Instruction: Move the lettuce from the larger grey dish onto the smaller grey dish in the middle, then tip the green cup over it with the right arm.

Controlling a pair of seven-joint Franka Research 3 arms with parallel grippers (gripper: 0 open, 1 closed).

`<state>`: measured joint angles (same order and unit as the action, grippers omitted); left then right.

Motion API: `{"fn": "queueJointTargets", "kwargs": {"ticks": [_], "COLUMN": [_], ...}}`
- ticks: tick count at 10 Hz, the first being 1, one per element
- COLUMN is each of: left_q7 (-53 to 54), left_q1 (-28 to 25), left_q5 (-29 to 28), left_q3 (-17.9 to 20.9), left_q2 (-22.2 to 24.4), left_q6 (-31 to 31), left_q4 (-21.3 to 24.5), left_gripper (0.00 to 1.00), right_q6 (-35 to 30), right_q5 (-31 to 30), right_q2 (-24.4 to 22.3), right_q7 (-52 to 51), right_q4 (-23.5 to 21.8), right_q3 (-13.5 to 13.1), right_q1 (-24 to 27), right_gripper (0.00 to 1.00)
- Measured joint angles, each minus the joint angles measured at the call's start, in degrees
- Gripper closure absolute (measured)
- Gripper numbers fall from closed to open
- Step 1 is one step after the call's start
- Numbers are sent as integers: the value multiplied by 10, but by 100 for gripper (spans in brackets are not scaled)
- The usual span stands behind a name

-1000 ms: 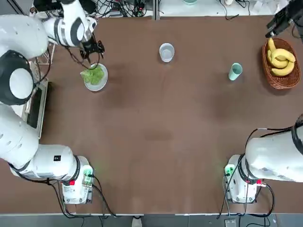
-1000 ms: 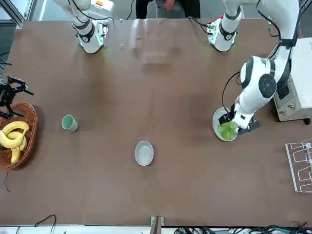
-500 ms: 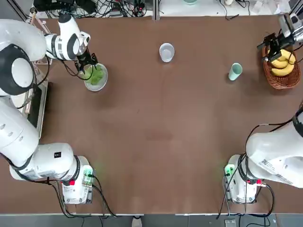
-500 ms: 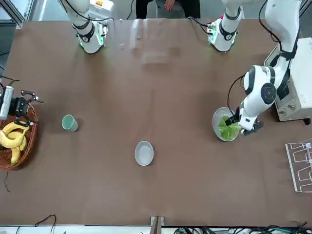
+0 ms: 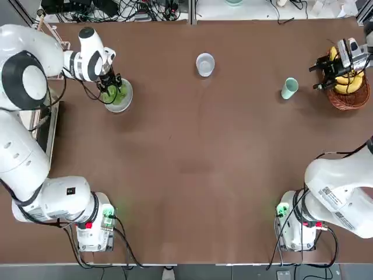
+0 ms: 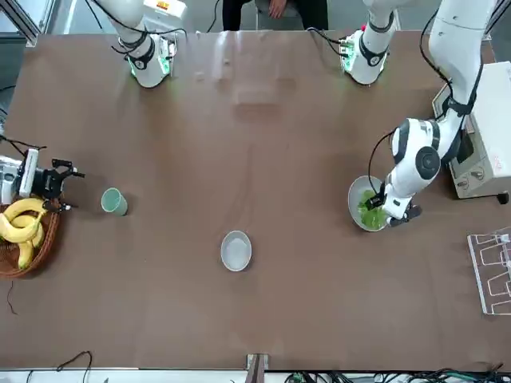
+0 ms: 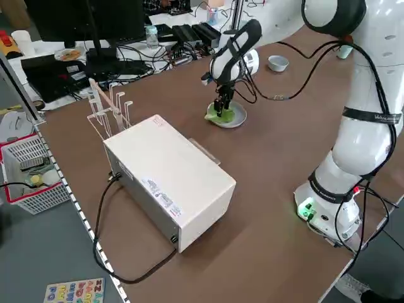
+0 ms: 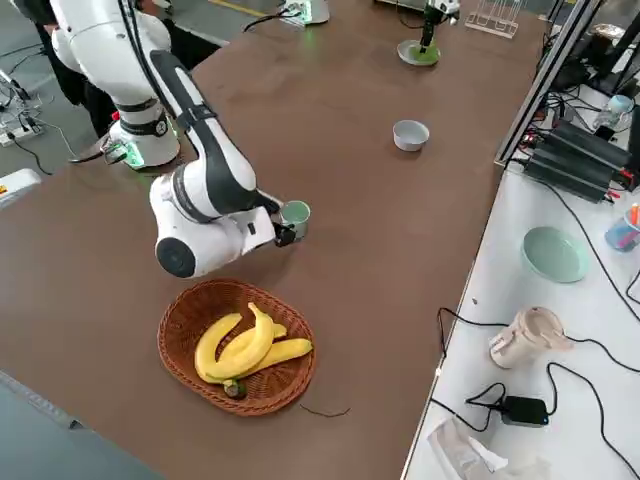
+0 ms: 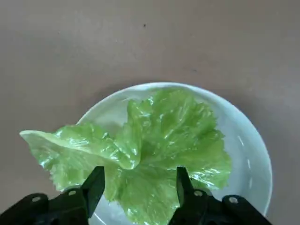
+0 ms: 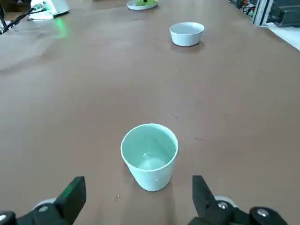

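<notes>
Brown tabletop [image 5: 192, 169] carrying everything, with cables and clutter beyond the far edge; white box [image 7: 167, 180] sitting at the robot's left end.

Lettuce [image 9: 140, 150] lying on plate [image 9: 248, 154], one leaf hanging over the rim. Plate sitting at the far left [image 5: 118, 95], well apart from bowl [image 5: 204, 64] at the far middle, so needing a carry across the table. Bowl looking empty [image 10: 187, 33].

Left gripper [image 9: 136, 180] hovering low over the lettuce, pointing straight down [image 7: 222, 104], probably lining up for a pinch from above. Fingers [image 9: 96, 185] spread partway, straddling the near part of the leaves; holding nothing. Contact with the leaves not clear.

Cup [image 10: 150, 154] standing upright, mouth up, between bowl and basket [image 8: 240, 345] of bananas [image 8: 250, 345]. Standing just beside the basket [image 5: 289, 88], within easy reach of the right arm, fitting the later tipping step.

Right gripper [image 10: 136, 194] held above the table and slanting down, facing the cup; likely set for a side grasp to allow tipping. Fingers [image 10: 72, 192] spread wide, wider than the cup, cup lying just ahead of the tips and untouched. Holding nothing.

Judging task at its first step: lettuce not yet lifted.
</notes>
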<state>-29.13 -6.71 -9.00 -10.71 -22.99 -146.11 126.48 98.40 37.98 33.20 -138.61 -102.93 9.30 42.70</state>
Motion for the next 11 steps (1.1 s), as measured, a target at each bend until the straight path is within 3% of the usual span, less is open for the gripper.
{"fn": "queueJointTargets", "kwargs": {"ticks": [4,5,6,7,9,11], "left_q7": [-59,-64,-68,-71,-77,-88], "left_q1": [-4,-7,-8,-8,-8,-8], "left_q5": [-77,-78,-79,-79,-79,-79], "left_q3": [2,2,3,3,2,2], "left_q2": [-20,-21,-21,-21,-20,-20], "left_q6": [0,0,0,0,0,0], "left_q4": [-15,-17,-19,-20,-24,-25], "left_gripper": [32,48,59,63,89,94], "right_q6": [37,44,49,54,65,72], "right_q5": [1,3,9,15,20,26], "right_q2": [55,64,74,84,96,98], "right_q7": [-32,-39,-44,-47,-48,-48], "right_q4": [8,10,11,12,13,14], "right_q3": [3,3,8,18,35,48], "right_q1": [3,5,12,19,26,33], "right_gripper": [0,0,0,0,0,0]}}
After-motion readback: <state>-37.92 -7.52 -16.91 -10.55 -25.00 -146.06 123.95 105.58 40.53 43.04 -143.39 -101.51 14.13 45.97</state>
